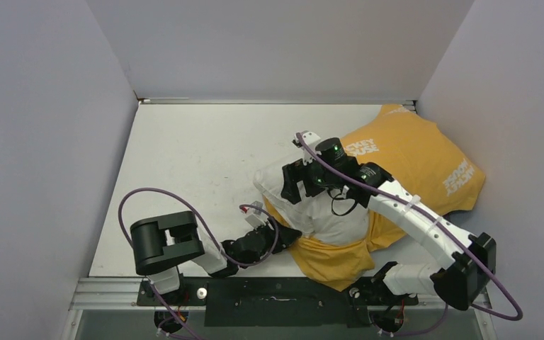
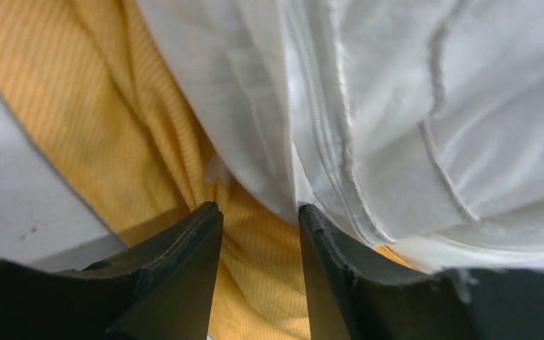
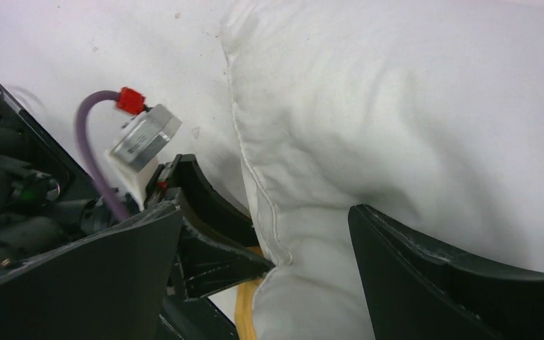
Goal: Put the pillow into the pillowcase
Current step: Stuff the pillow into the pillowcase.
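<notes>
Your right gripper (image 1: 288, 188) stands wide open astride the bare end of the pillow (image 1: 333, 223). It grips nothing, though one finger touches the white fabric. Your left gripper (image 1: 289, 234) sits part open at the mouth of the pillowcase (image 1: 411, 156) with orange cloth in the gap; you cannot tell whether it pinches. The pillow lies partly inside the case, which sprawls from the far right corner of the table (image 1: 198, 156) toward the near edge.

I saw the puffy white pillow (image 1: 329, 223) partly tucked inside the orange-yellow pillowcase (image 1: 411, 156). Its bare end stuck out toward 9 o'clock. The pillowcase lay crumpled at the table's (image 1: 198, 156) 3 o'clock side, with the white Mickey Mouse words facing up.
</notes>
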You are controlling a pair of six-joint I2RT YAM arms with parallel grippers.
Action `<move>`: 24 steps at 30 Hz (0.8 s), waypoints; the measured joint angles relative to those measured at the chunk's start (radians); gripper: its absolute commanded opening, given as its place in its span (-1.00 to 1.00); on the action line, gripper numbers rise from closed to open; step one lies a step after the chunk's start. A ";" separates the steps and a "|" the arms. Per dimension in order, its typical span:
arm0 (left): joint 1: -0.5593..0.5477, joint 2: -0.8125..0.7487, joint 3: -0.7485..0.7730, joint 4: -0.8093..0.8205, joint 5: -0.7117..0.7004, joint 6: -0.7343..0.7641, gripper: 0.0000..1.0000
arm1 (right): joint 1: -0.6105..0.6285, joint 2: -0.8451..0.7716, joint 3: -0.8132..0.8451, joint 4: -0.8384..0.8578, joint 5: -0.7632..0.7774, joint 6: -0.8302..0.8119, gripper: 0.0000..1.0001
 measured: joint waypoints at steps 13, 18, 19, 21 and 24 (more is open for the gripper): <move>-0.044 0.081 -0.079 0.107 -0.099 -0.151 -0.17 | 0.268 -0.223 -0.113 -0.179 0.176 0.010 0.26; -0.028 -0.005 -0.068 0.011 -0.100 -0.111 -0.10 | 0.308 -0.238 -0.190 -0.192 0.213 0.026 0.27; -0.018 -0.021 -0.060 -0.009 -0.095 -0.100 -0.09 | 0.317 -0.238 -0.200 -0.190 0.221 0.029 0.26; 0.012 -0.050 -0.037 -0.058 -0.078 -0.072 -0.09 | 0.335 -0.238 -0.215 -0.184 0.237 0.035 0.24; 0.063 -0.076 0.004 -0.119 -0.037 -0.027 -0.16 | 0.359 -0.237 -0.225 -0.177 0.260 0.041 0.23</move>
